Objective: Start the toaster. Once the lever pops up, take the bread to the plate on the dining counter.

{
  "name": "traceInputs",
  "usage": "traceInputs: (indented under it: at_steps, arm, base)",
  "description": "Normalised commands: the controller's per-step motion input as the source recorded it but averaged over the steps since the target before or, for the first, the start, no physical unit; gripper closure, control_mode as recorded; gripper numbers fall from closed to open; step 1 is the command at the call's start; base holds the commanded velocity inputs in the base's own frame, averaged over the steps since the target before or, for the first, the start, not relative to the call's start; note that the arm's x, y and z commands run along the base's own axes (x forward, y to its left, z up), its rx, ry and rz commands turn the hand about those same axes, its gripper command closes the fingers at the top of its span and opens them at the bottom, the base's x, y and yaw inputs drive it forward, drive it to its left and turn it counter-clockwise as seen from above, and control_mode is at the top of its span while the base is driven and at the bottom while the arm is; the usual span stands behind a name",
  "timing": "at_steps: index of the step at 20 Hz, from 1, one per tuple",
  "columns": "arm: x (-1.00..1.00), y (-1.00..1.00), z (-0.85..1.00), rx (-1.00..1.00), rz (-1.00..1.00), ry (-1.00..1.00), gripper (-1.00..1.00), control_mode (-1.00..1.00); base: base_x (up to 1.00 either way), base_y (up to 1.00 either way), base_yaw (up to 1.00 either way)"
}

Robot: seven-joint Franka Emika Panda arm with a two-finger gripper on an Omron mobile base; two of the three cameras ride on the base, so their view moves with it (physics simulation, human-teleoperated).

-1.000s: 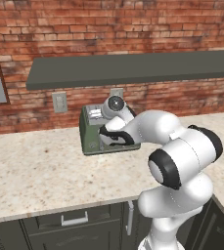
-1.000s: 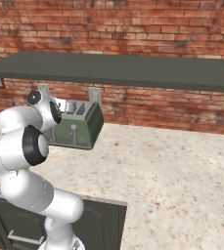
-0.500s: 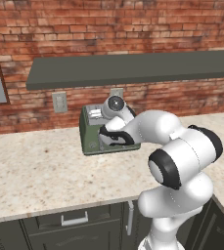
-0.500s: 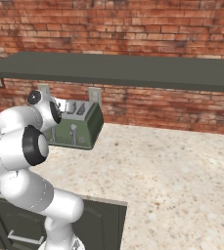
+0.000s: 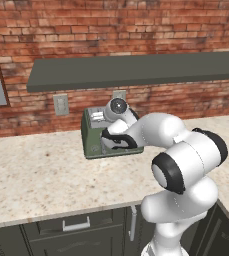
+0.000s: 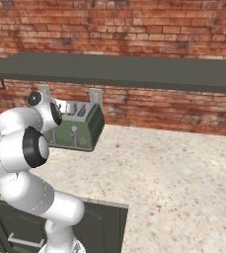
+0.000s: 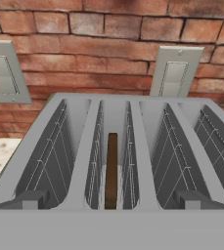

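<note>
Four slots below me; my gripper (image 7: pixel 111 202) gapes empty over the toaster (image 7: pixel 118 146). Best straddle the bread (image 7: pixel 112 168) centrally before descending.

We see a beige speckled counter (image 5: pixel 41 175) running along the brick wall, with dark cabinets beneath its front edge. On it, close to the wall, stands the sage-green toaster (image 5: pixel 92 140), its base flat on the stone; in the right base view its front, with a silver lever, faces out over the counter's bare stretch (image 6: pixel 173 163). A dark shelf (image 5: pixel 136 70) hangs above.
</note>
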Motion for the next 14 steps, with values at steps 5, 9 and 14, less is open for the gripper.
traceInputs:
  at_steps: [5, 9, 14]
  arm:
    - [0.0, 0.0, 0.0, 0.0, 0.0, 0.0, -1.0, -1.0]
    - [0.0, 0.0, 0.0, 0.0, 0.0, 0.0, -1.0, -1.0]
    - [0.0, 0.0, 0.0, 0.0, 0.0, 0.0, -1.0, -1.0]
  base:
    - [0.0, 0.0, 0.0]
    - [0.0, 0.0, 0.0]
    - [0.0, 0.0, 0.0]
